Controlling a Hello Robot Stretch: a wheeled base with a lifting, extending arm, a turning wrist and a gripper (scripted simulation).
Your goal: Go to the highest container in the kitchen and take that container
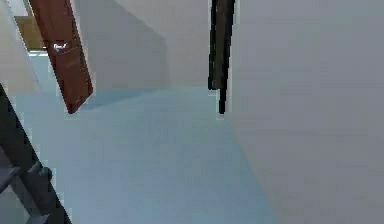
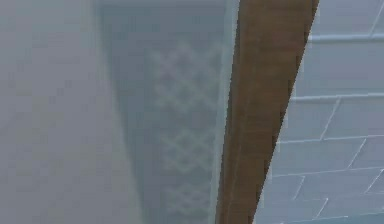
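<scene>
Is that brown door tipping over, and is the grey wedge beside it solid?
Forward view: the brown door only leans in the picture, near its edge; the grey wedge is a shadow on the wall. Arm side view: the brown panel slants likewise.

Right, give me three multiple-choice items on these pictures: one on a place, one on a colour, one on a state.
1. Where in the forward view is the brown door?
A lower right
B upper left
C bottom centre

2. What colour is the floor in the forward view?
A pale blue
B red
C black

3. How does that door stand?
A flat on the floor
B snapped in half
C upright, swung open

Answers:
1 B, it rises from the floor to the top left corner.
2 A, light blue spreads across the lower part.
3 C, it stands whole, angled away from the wall behind it.
</scene>
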